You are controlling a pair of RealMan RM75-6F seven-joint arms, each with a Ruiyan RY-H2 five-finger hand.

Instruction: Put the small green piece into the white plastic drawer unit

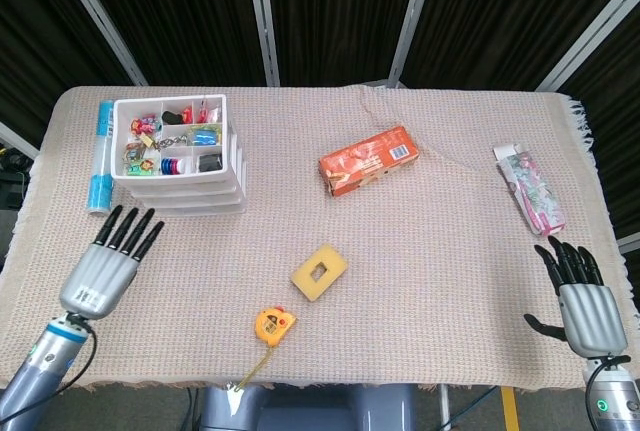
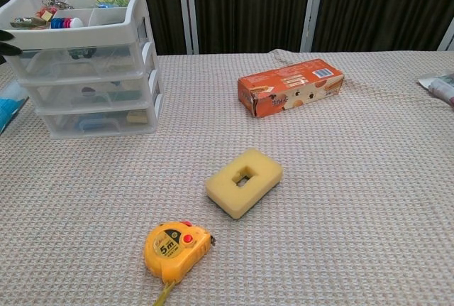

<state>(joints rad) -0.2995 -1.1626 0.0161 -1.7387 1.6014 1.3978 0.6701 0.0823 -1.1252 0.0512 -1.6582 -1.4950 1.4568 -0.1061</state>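
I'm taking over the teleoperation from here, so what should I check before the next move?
1. Left hand holds nothing, fingers apart: ok.
2. Right hand holds nothing, near the table's front edge: ok.
3. Left hand apart from the white drawer unit: ok.
4. All the unit's drawers pushed in: ok, the fronts look flush in the chest view.
5. Small green piece inside the unit: cannot tell. A dark greenish shape shows through the top drawer's front, too unclear to identify.
6. Blue tube beside the unit, apart from the left hand: ok.
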